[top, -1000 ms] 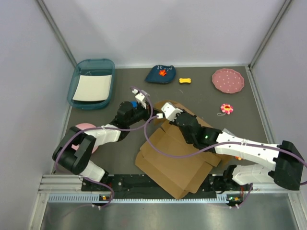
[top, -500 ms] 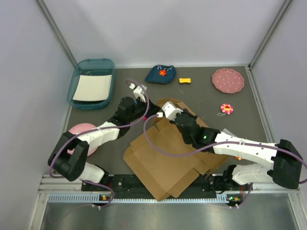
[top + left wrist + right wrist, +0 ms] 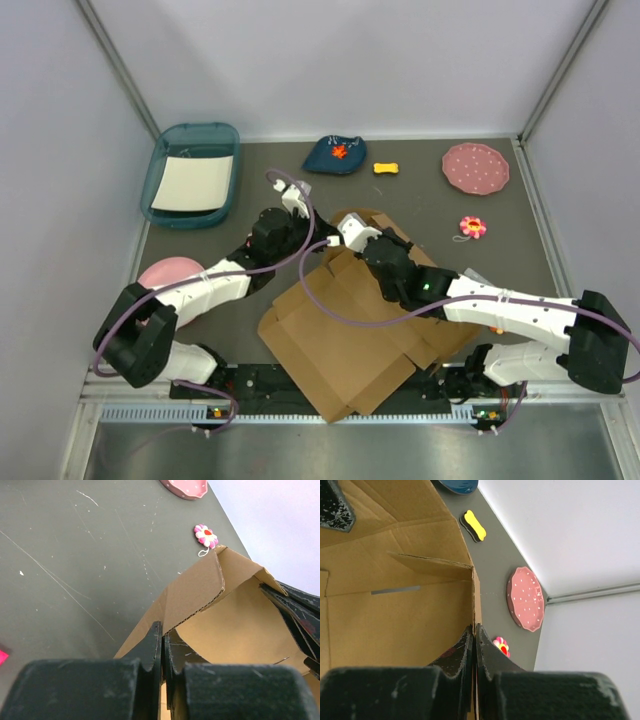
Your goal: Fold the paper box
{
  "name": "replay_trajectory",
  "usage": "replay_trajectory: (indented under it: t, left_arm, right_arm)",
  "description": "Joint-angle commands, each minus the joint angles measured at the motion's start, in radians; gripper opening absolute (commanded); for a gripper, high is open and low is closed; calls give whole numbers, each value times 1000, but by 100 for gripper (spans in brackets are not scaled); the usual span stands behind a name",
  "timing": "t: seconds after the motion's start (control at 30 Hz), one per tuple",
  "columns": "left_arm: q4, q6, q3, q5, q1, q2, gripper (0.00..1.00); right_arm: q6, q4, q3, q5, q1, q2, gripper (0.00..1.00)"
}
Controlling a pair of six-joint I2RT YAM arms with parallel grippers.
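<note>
Dark grey table with toys and one big box on it.
The table has a teal tray in its far left corner, with a white sheet inside. Along the far edge lie a dark blue thing, a little yellow bone and a pink plate with dots. A flower toy sits near the plate. A round pink thing is on the left. The brown paper box lies in the middle, near the front.

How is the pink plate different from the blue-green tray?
The pink plate is round and dotted; the blue-green tray is rectangular with taller walls. The tray holds a white sheet; the plate holds nothing I can see. Both rest on the table near its far edge.
</note>
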Motion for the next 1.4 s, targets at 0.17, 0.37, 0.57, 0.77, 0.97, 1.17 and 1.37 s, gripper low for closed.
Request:
replay_trajectory:
  t: [0.17,0.37,0.57,0.77,0.97,1.17,1.37]
  left_arm:
    - [154,-60,-47,-79,-92,-73,0]
    - [204,-33,-116,-139,-158,-68,0]
    - [344,-59,-230,-172,-201,-36,0]
    - [460,-60,-305,-203,-240,7,0]
    - [551,-74,-348,-240,-284,57,0]
    - [605,-95,-371,-251,-335,131,0]
    - [660,-105,-405,-269,-373,157,0]
  right_arm:
    - [23,-23,-7,-19,31,5,0]
    - [33,-34,-20,-6,66,-1,0]
    - [57,-43,-52,14,103,-11,0]
    - [85,-72,-66,43,157,-17,0]
    - [119,-78,-92,75,229,-3,0]
    - [191,-109,-102,99,295,38,0]
    - [240,-141,-95,136,315,36,0]
